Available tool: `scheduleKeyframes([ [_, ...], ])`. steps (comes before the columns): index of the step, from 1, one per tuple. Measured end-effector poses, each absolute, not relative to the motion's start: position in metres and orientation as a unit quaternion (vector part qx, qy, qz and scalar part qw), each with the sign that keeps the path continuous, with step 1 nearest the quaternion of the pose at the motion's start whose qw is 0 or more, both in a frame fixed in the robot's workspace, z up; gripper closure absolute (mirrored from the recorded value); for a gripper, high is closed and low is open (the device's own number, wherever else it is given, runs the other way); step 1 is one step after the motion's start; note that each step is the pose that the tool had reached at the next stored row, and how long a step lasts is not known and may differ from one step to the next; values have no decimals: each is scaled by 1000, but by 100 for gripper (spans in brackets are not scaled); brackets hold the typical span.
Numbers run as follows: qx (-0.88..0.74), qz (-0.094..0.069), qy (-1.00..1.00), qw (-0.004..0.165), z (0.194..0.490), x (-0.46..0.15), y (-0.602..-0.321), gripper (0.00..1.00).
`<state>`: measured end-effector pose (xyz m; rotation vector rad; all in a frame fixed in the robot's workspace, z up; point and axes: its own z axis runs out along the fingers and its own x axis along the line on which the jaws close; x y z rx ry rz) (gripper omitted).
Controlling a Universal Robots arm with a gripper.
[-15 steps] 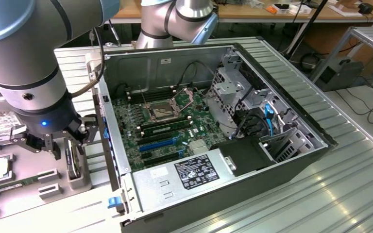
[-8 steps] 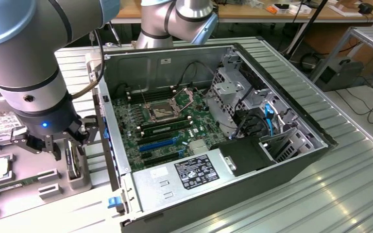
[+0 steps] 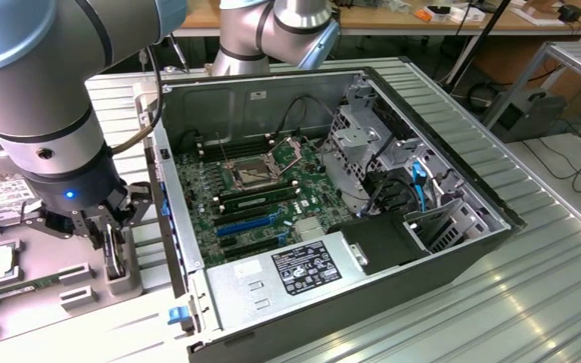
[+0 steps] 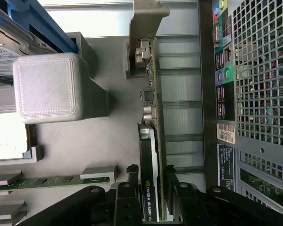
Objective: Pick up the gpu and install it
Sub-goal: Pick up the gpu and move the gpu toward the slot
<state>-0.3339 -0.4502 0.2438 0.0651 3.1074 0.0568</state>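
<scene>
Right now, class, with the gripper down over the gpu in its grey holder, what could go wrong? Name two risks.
The gripper appears to straddle the gpu toward its black cooler end, so the card may tilt or jam in the grey holder when lifted. The computer case stands close beside it; a swinging card could strike that wall.

Your exterior view looks steeply down from above, holding the whole open computer case point(image 3: 220, 102), with the parts tray point(image 3: 109, 333) at the frame's lower left. Your wrist view sits close behind the gripper point(image 4: 153, 190), facing that same tray and the case's rear panel point(image 4: 264, 94).
</scene>
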Motion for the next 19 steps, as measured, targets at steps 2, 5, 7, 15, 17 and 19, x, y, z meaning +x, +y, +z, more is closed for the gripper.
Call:
scheduleKeyframes([
  [2,21,18,999,16,244,-334,-450,65],
  [5,21,18,999,17,244,-334,-450,72],
  [7,21,18,999,17,244,-334,-450,72],
  [15,21,18,999,17,244,-334,-450,73],
  [17,21,18,999,16,244,-334,-450,73],
  [19,21,18,999,17,244,-334,-450,73],
])
